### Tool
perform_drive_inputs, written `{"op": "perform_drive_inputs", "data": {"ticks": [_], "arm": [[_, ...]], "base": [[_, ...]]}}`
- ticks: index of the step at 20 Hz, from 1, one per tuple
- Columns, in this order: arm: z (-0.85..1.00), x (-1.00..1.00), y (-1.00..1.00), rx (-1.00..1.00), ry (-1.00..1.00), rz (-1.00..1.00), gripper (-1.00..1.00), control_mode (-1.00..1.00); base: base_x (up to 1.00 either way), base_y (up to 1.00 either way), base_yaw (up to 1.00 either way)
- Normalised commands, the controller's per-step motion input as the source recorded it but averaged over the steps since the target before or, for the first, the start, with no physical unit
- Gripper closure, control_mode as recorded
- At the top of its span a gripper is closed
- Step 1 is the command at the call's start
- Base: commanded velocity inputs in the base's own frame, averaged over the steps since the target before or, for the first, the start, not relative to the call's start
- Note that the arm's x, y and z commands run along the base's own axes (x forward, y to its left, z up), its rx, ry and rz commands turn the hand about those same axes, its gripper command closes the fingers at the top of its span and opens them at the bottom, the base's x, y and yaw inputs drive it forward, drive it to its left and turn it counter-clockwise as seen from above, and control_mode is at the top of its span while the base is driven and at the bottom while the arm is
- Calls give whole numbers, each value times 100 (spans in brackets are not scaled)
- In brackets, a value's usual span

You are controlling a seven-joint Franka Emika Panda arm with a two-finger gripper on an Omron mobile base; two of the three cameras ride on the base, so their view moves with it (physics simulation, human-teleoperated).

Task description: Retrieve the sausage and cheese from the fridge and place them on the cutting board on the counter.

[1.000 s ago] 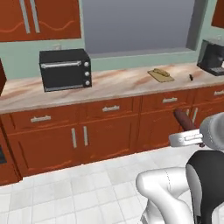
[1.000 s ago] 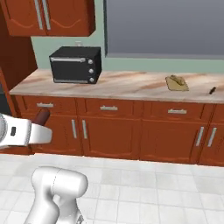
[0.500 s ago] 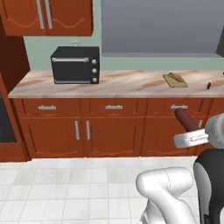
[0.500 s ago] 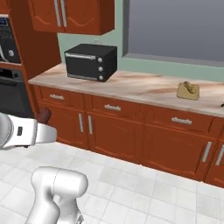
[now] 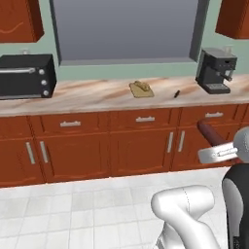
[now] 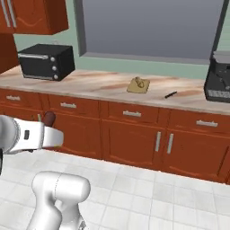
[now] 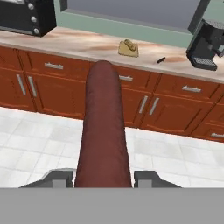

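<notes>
My gripper (image 7: 103,177) clamps the sausage (image 7: 103,127); the base has swung round, bringing the cutting board (image 7: 128,49) to twelve o'clock, ready for approach

Matt red-brown sausage (image 7: 103,127); marbled stone counter (image 5: 97,95); seemingly pale wood cutting board (image 5: 141,89).

A black toaster oven (image 5: 25,76) sits at the left end of the worktop, silver knobs down its right side. At the far right stands a black-and-silver coffee machine (image 5: 216,70). A small dark utensil (image 5: 177,94) lies between them. Behind runs a grey-framed window (image 5: 125,30), flanked by reddish wall cabinets (image 5: 18,19), above pale floor tiles (image 5: 73,209).
</notes>
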Motion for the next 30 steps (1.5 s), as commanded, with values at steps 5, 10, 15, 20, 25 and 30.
{"op": "perform_drive_inputs", "data": {"ticks": [5, 10, 15, 20, 25, 30], "arm": [[0, 0, 0, 0, 0, 0, 100, 100], [0, 0, 0, 0, 0, 0, 100, 100], [0, 0, 0, 0, 0, 0, 100, 100], [0, 0, 0, 0, 0, 0, 100, 100], [0, 0, 0, 0, 0, 0, 100, 100], [0, 0, 0, 0, 0, 0, 100, 100]], "base": [[94, -8, -26], [100, 15, -3], [100, -2, 0], [100, -8, -1], [86, -20, -3], [82, -18, -3]]}}
